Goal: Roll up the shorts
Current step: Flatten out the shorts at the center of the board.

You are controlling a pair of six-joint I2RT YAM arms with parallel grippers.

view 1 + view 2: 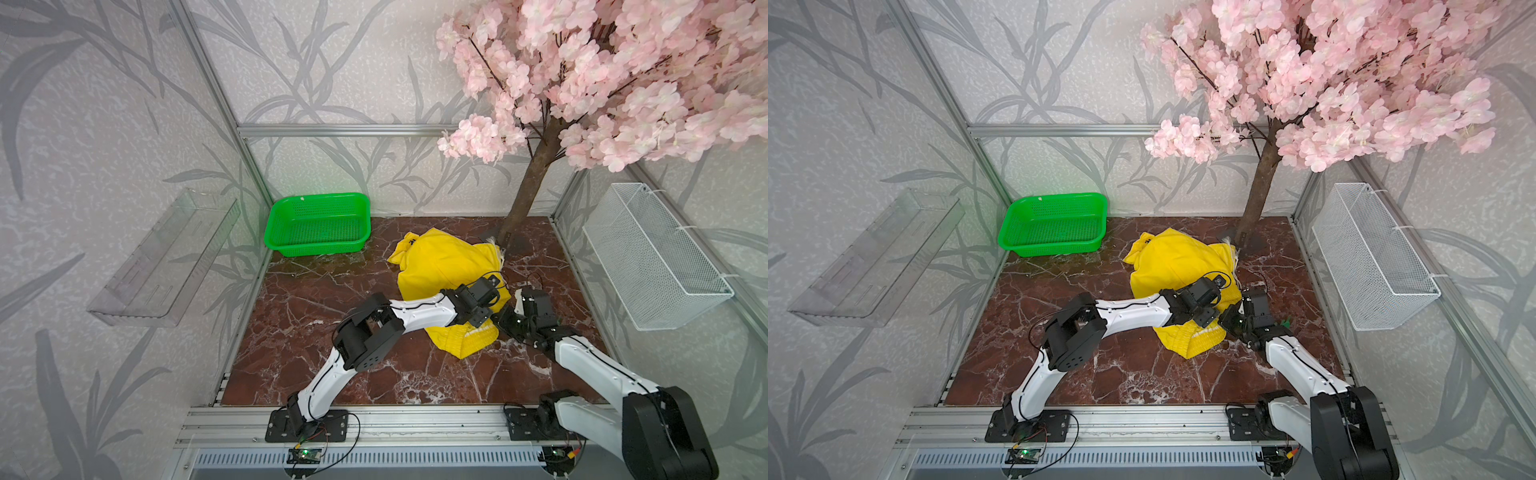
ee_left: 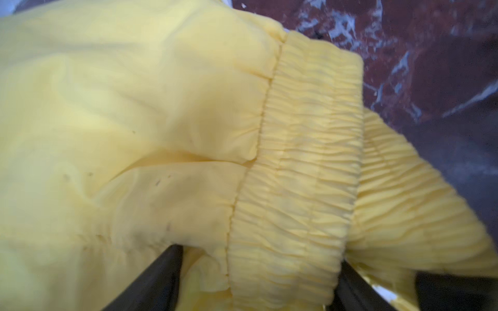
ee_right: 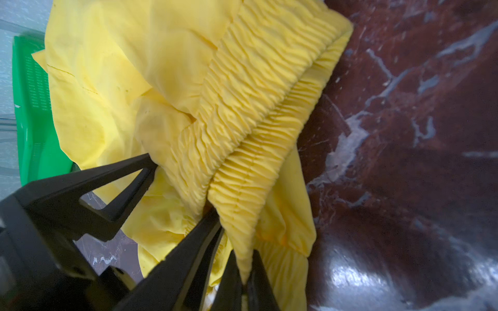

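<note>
The yellow shorts (image 1: 440, 266) (image 1: 1175, 266) lie crumpled on the marble table (image 1: 324, 316), right of centre, their gathered waistband (image 2: 301, 161) (image 3: 256, 94) at the near end. My left gripper (image 2: 258, 258) (image 1: 484, 320) points down over that end, open, one black finger on each side of the folded waistband. My right gripper (image 3: 244, 258) (image 1: 505, 318) sits close beside it on the right, shut on a pinched fold of the waistband. In the right wrist view the left gripper's fingers (image 3: 113, 183) show astride the band. Both top views hide the fingertips under the wrists.
A green basket (image 1: 318, 224) (image 1: 1054, 224) stands at the back left of the table. The trunk of a pink blossom tree (image 1: 532, 187) rises at the back right, just behind the shorts. A white wire basket (image 1: 656, 257) and a clear shelf (image 1: 166, 257) hang on the side walls.
</note>
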